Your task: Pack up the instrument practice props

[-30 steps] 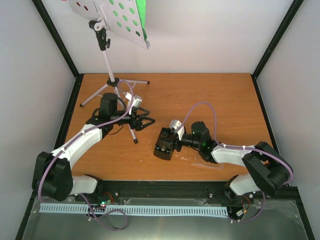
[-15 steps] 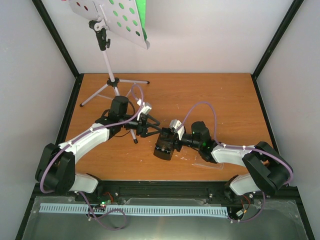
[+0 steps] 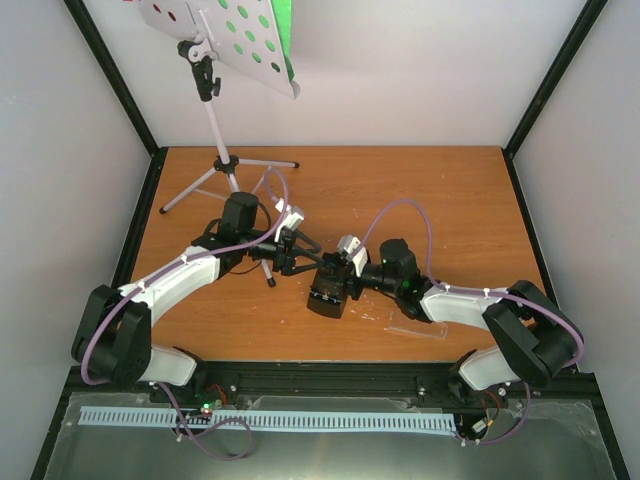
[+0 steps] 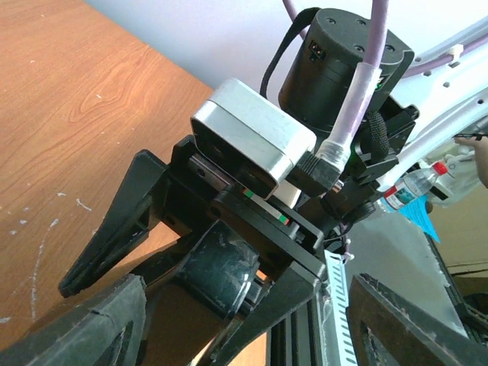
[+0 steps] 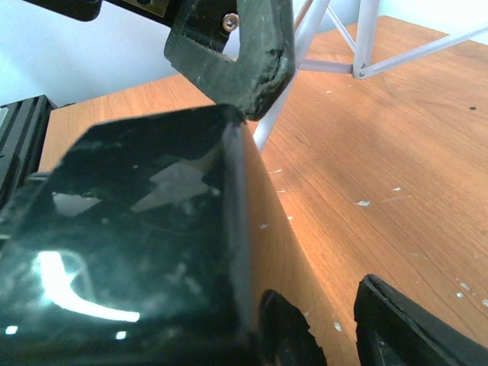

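Observation:
The music stand (image 3: 229,165) stands at the table's far left on silver tripod legs. Its pale perforated desk (image 3: 225,38) is high up, with a green sheet (image 3: 284,25) behind it and red showing through the left holes. The black metronome (image 3: 328,292) sits tilted at the table's middle and fills the right wrist view (image 5: 130,252). My right gripper (image 3: 345,276) is open around it, with one finger (image 5: 408,332) beside its glossy side. My left gripper (image 3: 303,257) is open, its jaws spread wide (image 4: 252,332) just left of the metronome and the right wrist.
A clear plastic piece (image 3: 425,326) lies on the table under my right forearm. A tripod leg (image 3: 266,268) reaches down beside my left gripper. The left gripper's fingertip (image 5: 232,57) hangs just above the metronome. Dark frame posts and pale walls close in the table.
My left arm has swung right, from beside the tripod leg to right next to the metronome and the right gripper. The right arm and metronome have barely shifted.

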Tool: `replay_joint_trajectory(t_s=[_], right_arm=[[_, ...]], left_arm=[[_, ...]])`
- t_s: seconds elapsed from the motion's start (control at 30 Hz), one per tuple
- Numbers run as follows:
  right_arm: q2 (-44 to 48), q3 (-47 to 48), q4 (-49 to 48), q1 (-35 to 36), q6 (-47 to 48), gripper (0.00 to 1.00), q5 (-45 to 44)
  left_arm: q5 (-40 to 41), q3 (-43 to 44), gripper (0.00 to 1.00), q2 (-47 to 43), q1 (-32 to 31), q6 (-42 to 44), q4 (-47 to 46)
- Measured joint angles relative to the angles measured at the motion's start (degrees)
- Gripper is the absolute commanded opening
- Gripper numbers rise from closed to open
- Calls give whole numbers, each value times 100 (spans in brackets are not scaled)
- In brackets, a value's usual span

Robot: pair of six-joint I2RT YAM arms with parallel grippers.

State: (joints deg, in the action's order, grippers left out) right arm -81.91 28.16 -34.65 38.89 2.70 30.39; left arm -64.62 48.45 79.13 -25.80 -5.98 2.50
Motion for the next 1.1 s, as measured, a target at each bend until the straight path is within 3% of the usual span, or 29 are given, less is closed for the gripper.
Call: replay_joint_trajectory(t_s=[0.17, 0.27, 0.5, 0.67, 0.87, 1.1], right_arm=[[50, 11, 168, -15, -55, 99, -4], [396, 7, 413, -17, -81, 100, -39], [2240, -173, 1014, -33, -306, 100, -481], [3665, -289, 1816, -44, -791, 100, -1460], [4328, -306, 2933, -63, -1335, 100, -2680], [4623, -586, 3195, -63, -1891, 100, -3187]], left_arm=[[385, -2, 95, -70, 0, 87, 52], [841, -22, 99, -313, 0, 144, 83], [1937, -468, 99, -1504, -15, -273, -313], [2741, -1429, 99, -2262, -442, -839, -944], [3764, -1996, 99, -2210, -1309, -916, -1019], [4616, -1989, 100, -1731, -1663, -562, -1086]])
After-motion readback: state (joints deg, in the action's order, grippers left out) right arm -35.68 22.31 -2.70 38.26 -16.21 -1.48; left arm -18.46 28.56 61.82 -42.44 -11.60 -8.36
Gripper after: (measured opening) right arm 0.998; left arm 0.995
